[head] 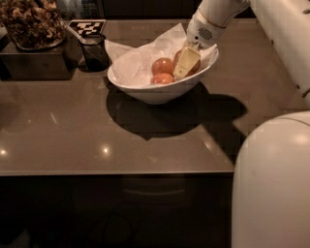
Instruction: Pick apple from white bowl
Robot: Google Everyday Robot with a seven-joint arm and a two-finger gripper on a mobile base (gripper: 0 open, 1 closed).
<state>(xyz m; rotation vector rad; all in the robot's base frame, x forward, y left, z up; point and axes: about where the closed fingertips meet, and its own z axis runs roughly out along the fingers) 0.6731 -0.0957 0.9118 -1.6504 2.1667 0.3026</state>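
Observation:
The white bowl (145, 89) stands on the brown table, lined with crumpled white paper (128, 60). It holds three apples. Two smaller orange-red ones (162, 65) (163, 78) lie in the middle. The largest apple (195, 66) lies at the bowl's right side and is mostly hidden behind my gripper. My gripper (188, 64) reaches down into the bowl from the upper right and is right at this apple, its cream-coloured part lying across the apple's front. The white arm (218, 12) runs up to the top right.
A small dark glass cup (94, 51) stands just left of the bowl, with a black-and-white tag (87, 26) behind it. A dish of brown snacks (31, 22) sits on a dark box (34, 65) at the far left. My white body (271, 184) fills the lower right.

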